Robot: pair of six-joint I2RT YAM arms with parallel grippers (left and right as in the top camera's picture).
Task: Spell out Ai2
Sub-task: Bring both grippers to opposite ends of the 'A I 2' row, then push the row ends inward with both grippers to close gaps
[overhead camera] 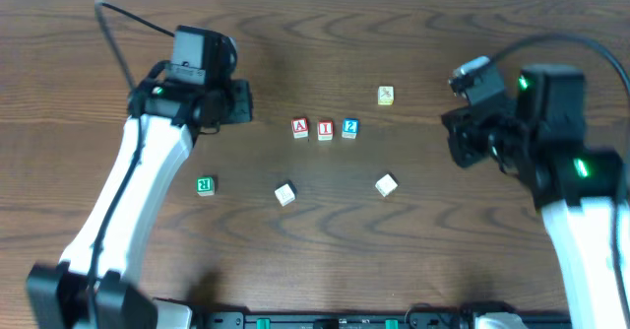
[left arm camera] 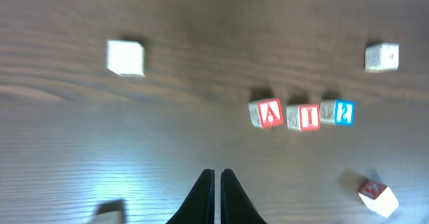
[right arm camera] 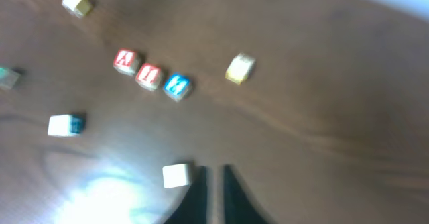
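Note:
Three lettered blocks stand in a row mid-table: a red A block [overhead camera: 299, 128], a red I block [overhead camera: 325, 129] and a blue 2 block [overhead camera: 349, 128], side by side. They also show in the left wrist view as the A block [left arm camera: 269, 113], I block [left arm camera: 303, 117] and 2 block [left arm camera: 338, 112], and in the right wrist view as the A block [right arm camera: 125, 61], I block [right arm camera: 149, 74] and 2 block [right arm camera: 177, 86]. My left gripper [overhead camera: 241, 100] [left arm camera: 216, 174] is shut and empty, left of the row. My right gripper [overhead camera: 458, 142] [right arm camera: 214, 170] is shut and empty, well right of the row.
Loose blocks lie around the row: a yellow block [overhead camera: 385, 96] behind the row, a green R block [overhead camera: 205, 185] front left, and two pale blocks [overhead camera: 284, 194] [overhead camera: 386, 184] in front. One pale block [right arm camera: 177, 175] lies well below my right fingertips.

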